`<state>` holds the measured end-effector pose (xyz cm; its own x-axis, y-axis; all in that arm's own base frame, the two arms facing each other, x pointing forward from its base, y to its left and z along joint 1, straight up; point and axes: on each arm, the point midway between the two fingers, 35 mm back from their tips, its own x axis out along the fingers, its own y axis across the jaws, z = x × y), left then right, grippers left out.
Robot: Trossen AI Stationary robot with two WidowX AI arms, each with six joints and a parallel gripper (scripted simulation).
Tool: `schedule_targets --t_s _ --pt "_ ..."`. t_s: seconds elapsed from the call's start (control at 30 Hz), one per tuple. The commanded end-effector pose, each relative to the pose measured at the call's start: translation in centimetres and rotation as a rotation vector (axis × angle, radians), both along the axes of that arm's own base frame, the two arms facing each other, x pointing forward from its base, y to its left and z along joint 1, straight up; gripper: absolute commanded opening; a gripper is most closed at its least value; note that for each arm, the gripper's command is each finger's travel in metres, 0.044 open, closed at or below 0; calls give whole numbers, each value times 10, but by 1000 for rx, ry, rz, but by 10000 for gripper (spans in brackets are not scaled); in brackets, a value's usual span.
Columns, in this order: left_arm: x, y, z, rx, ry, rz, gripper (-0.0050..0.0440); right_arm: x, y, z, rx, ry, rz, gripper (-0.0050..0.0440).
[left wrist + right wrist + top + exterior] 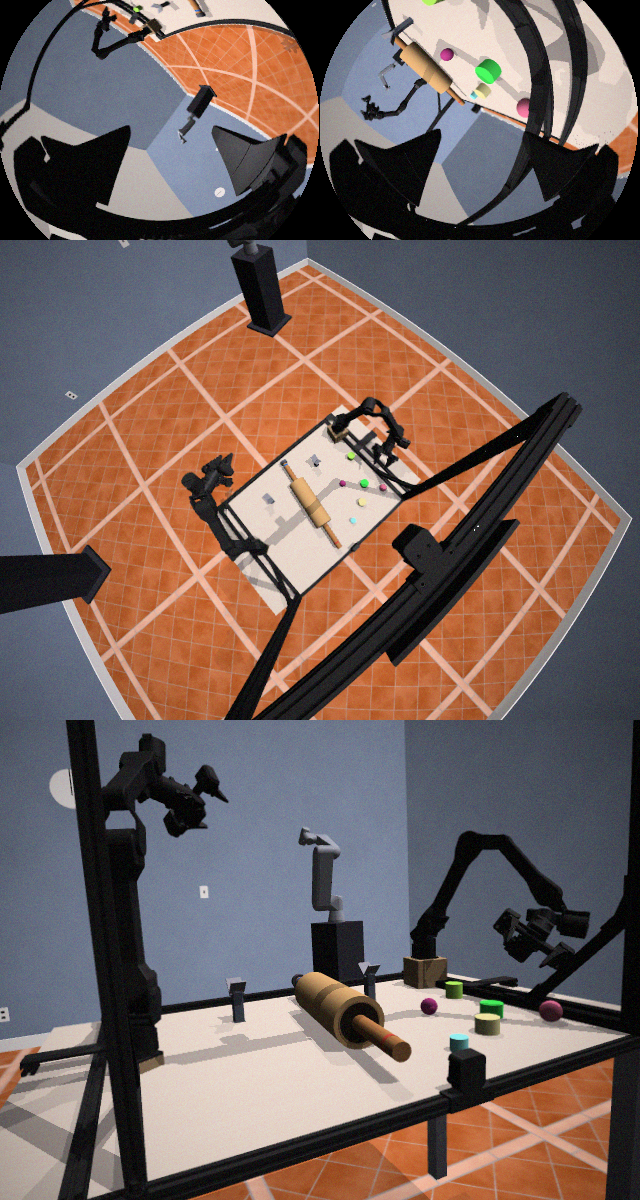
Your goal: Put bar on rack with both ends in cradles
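In the exterior view, going left to right, you have the left gripper [230, 471] [216, 814] [173, 130] high in the upper left of the frame, fingers spread wide with nothing between them. Below it, left of center, the first grey cradle [268, 497] [237, 1001] stands upright on the pale table [258, 1102].

Your bar, a wooden rolling pin [310, 500] [336, 1009] [196, 7] [426, 67], lies just right of center, slanting toward the lower right. It is off the rack: neither end sits in a cradle. The second cradle [314, 460] [369, 980] [161, 7] [402, 27] stands partly hidden behind it.

Farther right you have a purple ball [342, 482] [428, 1006] [446, 54], a lime cylinder [351, 455] [453, 989] [137, 9], a cyan cylinder [353, 520] [458, 1042] [474, 95], a yellow cylinder [361, 502] [486, 1024] [482, 90] and a green cylinder [363, 483] [491, 1009] [488, 71]. Above them, the right gripper [384, 458] [521, 948] [483, 134] hangs open and empty. A pink ball [383, 487] [550, 1010] [524, 107] is at the far right.
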<state>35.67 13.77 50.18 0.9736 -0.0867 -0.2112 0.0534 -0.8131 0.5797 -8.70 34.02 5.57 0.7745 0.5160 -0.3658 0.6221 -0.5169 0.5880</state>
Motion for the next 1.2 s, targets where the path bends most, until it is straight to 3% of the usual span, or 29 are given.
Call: schedule_targets --t_s 0.0,0.6,1.17 --pt "1 -1 -1 -11 3 1 440 1 1 0 1 4 -5 440" --pt "7 -8 -6 -85 27 -5 440 11 3 -1 4 27 -47 440" --pt "20 -27 -18 -257 89 -14 440 36 9 -4 14 82 -148 440"
